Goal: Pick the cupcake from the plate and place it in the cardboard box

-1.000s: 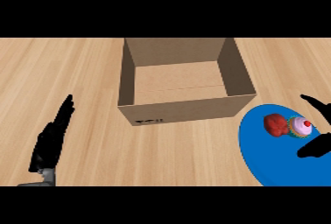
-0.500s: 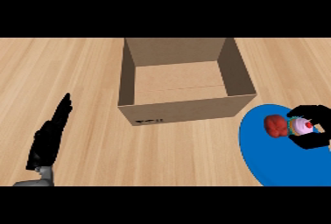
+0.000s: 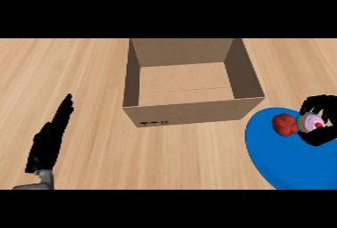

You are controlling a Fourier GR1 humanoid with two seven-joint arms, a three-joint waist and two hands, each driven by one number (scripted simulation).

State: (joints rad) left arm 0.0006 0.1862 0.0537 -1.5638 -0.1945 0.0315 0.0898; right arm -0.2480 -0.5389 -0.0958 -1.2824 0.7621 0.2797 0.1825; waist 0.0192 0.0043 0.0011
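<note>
The right hand (image 3: 320, 119) had come in over the far edge of the blue plate (image 3: 283, 164) in the last second, and where a moment earlier its fingers had only been hovering beside the cupcake (image 3: 309, 124), they were now curled round it, above and below, though most of the pink frosting, the red top and part of the wrapper still showed between them. The cupcake looked to be still down on the plate, right beside a red lumpy thing (image 3: 285, 124) that I took for a berry or some such, touching or nearly touching it. That told me the grasp was on and the lift was what came next; nothing had gone into the cardboard box (image 3: 191, 109) yet, which stood open on the wooden counter (image 3: 85, 75) just up and to the left of the plate. The carry would be short, but the hand would have to clear the near wall. The left hand (image 3: 49, 142) lay at the lower left with its fingers straight, resting, having drawn back slightly.
</note>
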